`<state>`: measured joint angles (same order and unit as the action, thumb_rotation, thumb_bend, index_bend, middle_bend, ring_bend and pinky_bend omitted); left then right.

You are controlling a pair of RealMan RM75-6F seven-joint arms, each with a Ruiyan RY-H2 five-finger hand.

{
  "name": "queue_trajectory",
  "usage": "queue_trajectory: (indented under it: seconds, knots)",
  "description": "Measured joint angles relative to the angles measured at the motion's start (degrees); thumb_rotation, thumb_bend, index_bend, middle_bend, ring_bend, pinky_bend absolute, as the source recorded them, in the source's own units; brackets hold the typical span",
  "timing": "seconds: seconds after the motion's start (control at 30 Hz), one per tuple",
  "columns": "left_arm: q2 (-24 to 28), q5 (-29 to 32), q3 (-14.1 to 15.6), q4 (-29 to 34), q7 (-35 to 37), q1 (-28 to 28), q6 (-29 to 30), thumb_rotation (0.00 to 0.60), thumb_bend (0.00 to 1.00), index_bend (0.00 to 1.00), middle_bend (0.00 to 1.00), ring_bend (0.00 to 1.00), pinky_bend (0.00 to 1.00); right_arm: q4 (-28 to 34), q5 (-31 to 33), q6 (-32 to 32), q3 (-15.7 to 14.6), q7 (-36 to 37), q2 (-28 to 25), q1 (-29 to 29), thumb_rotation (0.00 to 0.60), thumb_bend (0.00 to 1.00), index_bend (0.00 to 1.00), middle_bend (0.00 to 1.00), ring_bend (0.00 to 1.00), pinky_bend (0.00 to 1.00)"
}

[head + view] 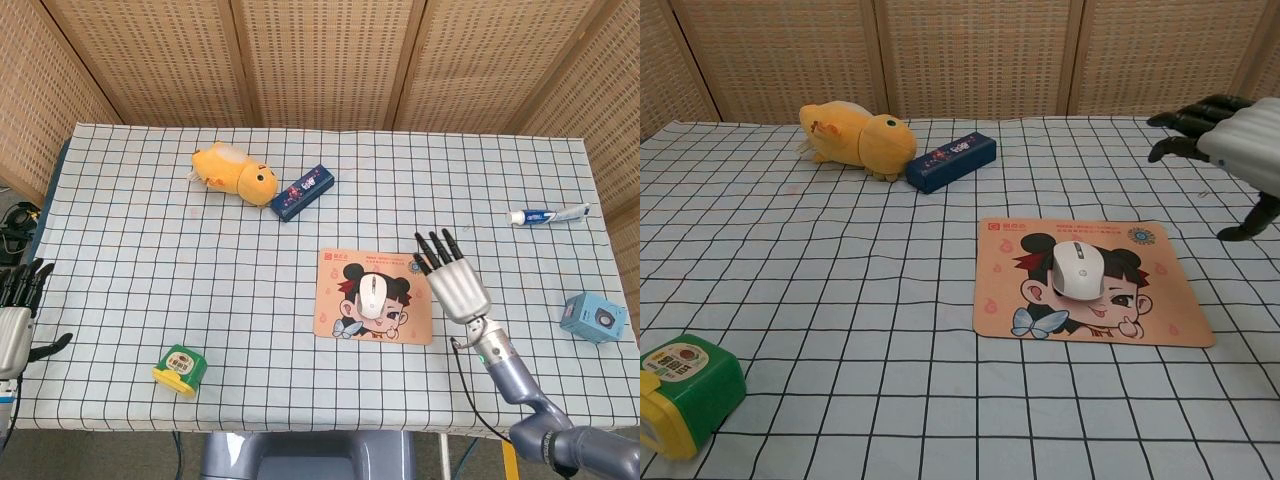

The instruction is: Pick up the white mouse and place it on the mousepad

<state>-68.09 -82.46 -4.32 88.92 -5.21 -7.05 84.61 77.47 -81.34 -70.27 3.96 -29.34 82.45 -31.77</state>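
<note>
Woven rattan panels [320, 60] back the checked-cloth table [150, 270].
</note>
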Motion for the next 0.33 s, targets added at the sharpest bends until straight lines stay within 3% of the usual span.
queue_trajectory:
  seconds: [0.33]
  knots:
    - [-0.89, -1.12, 0.57, -0.68, -0.6, 0.44, 0.95, 0.6, 0.03, 0.0, 0.0, 0.0, 0.0, 3.9, 1.91, -10.03, -2.14, 18.14, -4.47, 13.21, 0.6, 0.14, 0.12, 0.0, 0.0, 0.0]
